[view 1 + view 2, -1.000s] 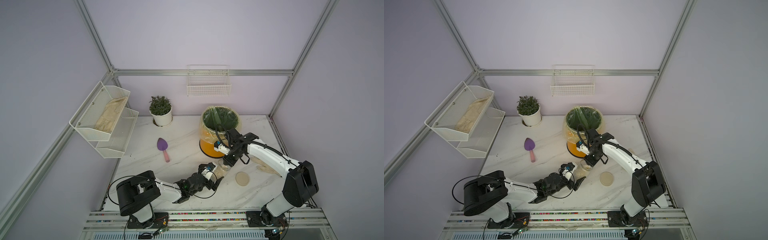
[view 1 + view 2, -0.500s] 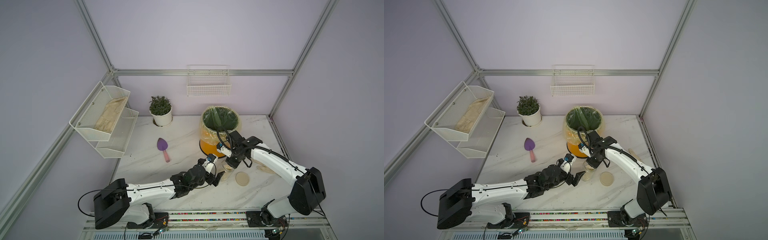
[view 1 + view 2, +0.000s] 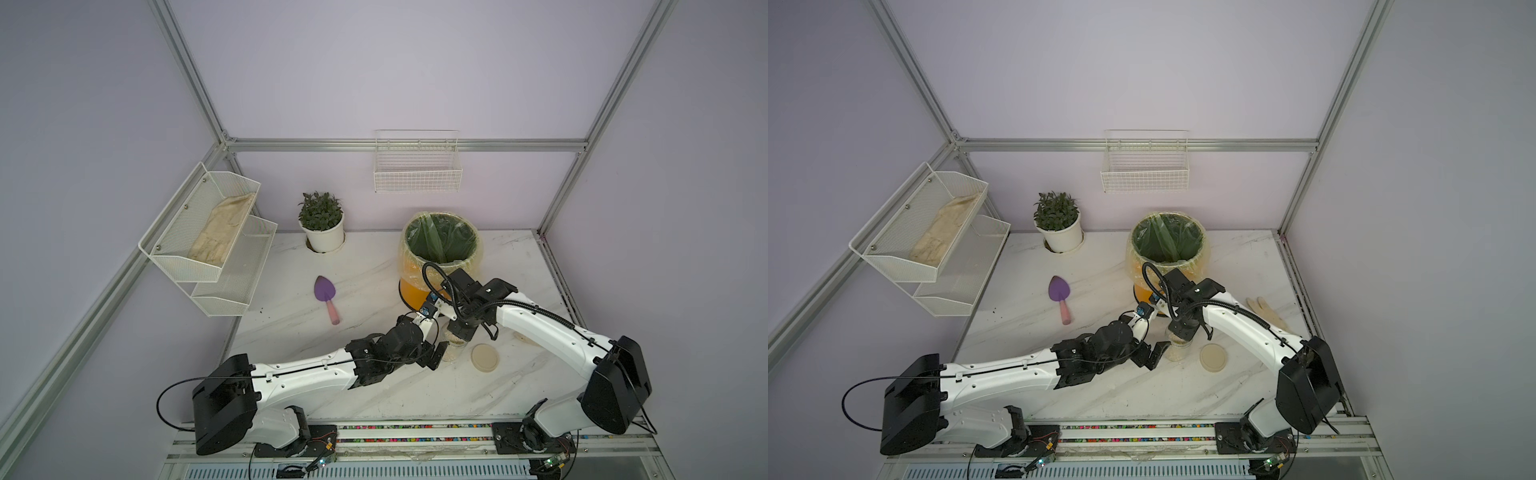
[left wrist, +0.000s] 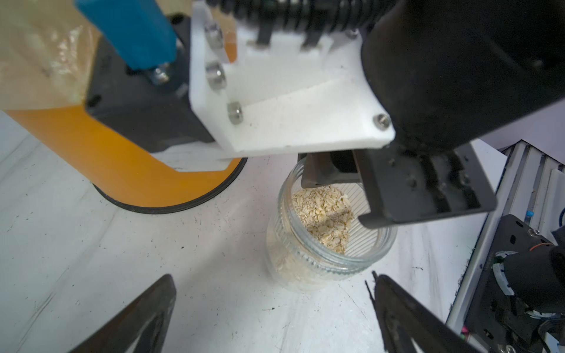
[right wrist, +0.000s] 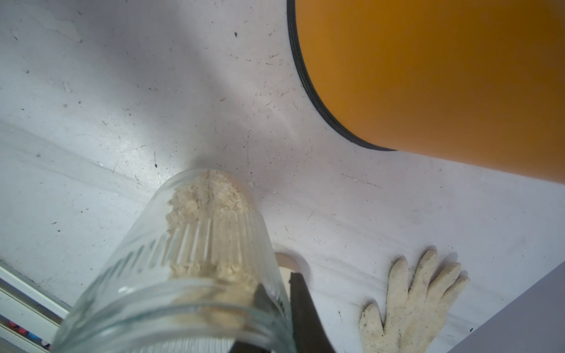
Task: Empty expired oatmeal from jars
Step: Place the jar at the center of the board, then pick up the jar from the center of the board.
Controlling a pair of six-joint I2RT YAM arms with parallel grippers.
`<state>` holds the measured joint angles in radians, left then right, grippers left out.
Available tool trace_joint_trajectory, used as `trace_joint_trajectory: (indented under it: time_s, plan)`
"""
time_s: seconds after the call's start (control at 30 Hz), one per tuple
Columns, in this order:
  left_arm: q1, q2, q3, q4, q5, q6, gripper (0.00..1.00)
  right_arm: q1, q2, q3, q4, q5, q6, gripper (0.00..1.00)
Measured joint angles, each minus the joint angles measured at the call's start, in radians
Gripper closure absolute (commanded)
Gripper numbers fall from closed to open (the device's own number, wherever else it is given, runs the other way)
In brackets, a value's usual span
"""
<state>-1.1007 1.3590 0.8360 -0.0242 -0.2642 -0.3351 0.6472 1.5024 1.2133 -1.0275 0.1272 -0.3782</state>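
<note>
Left claw [image 4: 273, 278] advanced beside jar [image 4: 328, 244]; right claw [image 4: 357, 186] pinches rim.

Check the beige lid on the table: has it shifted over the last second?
No. The lid lies flat in the same spot on the table, with the same offset from the bin as before.

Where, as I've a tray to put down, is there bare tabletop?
Bare marble lies between the plant pot, the trowel and the bin, and in the far right corner beside the bin, behind the glove. Crowded: in front of the bin, where the jar, its lid, the open left gripper and the right gripper gripping the jar's rim bunch together.
</note>
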Motion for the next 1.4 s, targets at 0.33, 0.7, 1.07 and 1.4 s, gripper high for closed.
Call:
trace_joint_trajectory:
  time_s: [0.33,0.7,1.07,1.4]
  plan:
    - [0.0,-0.031,0.0,-0.044,-0.032,-0.023,0.0,0.017,0.097,0.029,0.024,-0.014,0.005,0.47]
    - [0.002,-0.08,0.0,-0.076,-0.057,-0.023,0.0,0.017,0.103,0.1,0.019,-0.064,0.037,0.18]
    - [0.027,-0.088,0.0,-0.095,-0.053,-0.023,0.0,0.017,0.066,0.156,-0.009,-0.052,0.035,0.03]
    - [0.078,-0.024,0.075,-0.17,0.008,-0.023,0.0,-0.037,-0.073,0.182,-0.054,-0.054,0.006,0.03]
